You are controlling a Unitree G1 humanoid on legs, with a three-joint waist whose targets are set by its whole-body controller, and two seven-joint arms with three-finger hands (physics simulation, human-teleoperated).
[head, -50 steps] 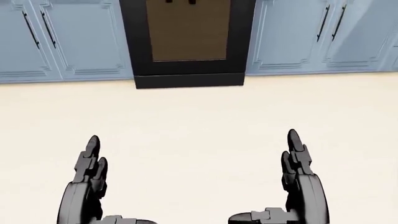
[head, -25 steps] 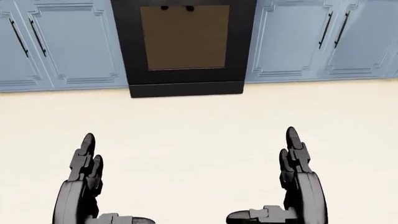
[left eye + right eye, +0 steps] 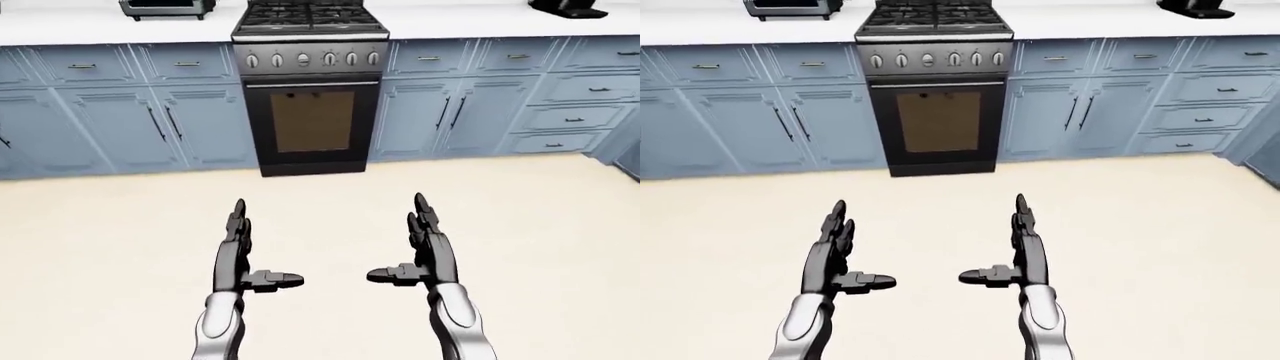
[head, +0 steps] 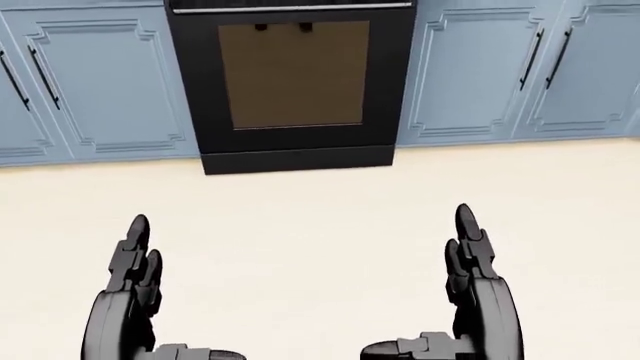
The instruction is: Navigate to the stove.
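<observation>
The stove (image 3: 311, 82) stands at the top middle of the left-eye view, set into blue cabinets, with black burner grates, a row of knobs and a black oven door with a brown window (image 4: 292, 73). It is some way off across the cream floor. My left hand (image 3: 245, 251) and right hand (image 3: 412, 247) are held out low, side by side, fingers straight and thumbs pointing inward. Both are open and empty.
Blue base cabinets (image 3: 110, 124) and drawers (image 3: 570, 105) flank the stove under a white counter (image 3: 60, 26). A toaster oven (image 3: 165, 7) sits on the counter at left, a dark appliance (image 3: 568, 6) at right. Cream floor (image 3: 320, 202) lies between me and the stove.
The whole head view has shifted: the oven door and cabinets have slid down and grown larger, so the camera has moved toward the stove. The hands keep their pose.
</observation>
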